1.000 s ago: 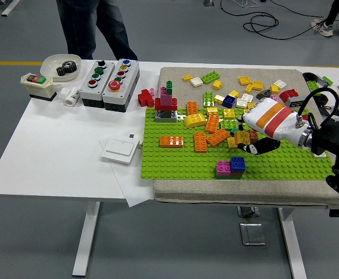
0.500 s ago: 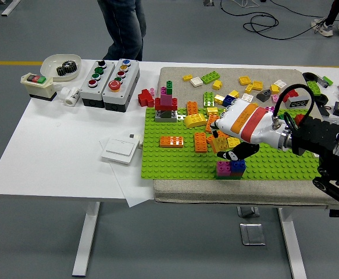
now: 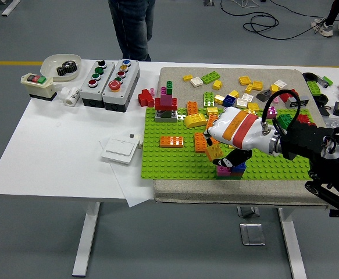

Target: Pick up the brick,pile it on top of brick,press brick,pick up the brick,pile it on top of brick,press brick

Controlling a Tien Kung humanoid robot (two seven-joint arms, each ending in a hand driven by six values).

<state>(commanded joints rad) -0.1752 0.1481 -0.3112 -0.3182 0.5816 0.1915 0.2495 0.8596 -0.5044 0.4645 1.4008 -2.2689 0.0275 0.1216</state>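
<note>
Reaching from the right, right hand [image 3: 230,135] holds a yellow brick [image 3: 214,152], fingers clamped on it. Brick sits just above the pink-and-blue stack [image 3: 229,169] on green baseplate [image 3: 175,160].

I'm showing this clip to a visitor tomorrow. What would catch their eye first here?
Probably the right hand, white with an orange band, holding a yellow brick just over the pink and blue stack at the green baseplate's near edge. Next, the jumble of coloured bricks at the far right, and the push-button boxes on the table's far left.
</note>
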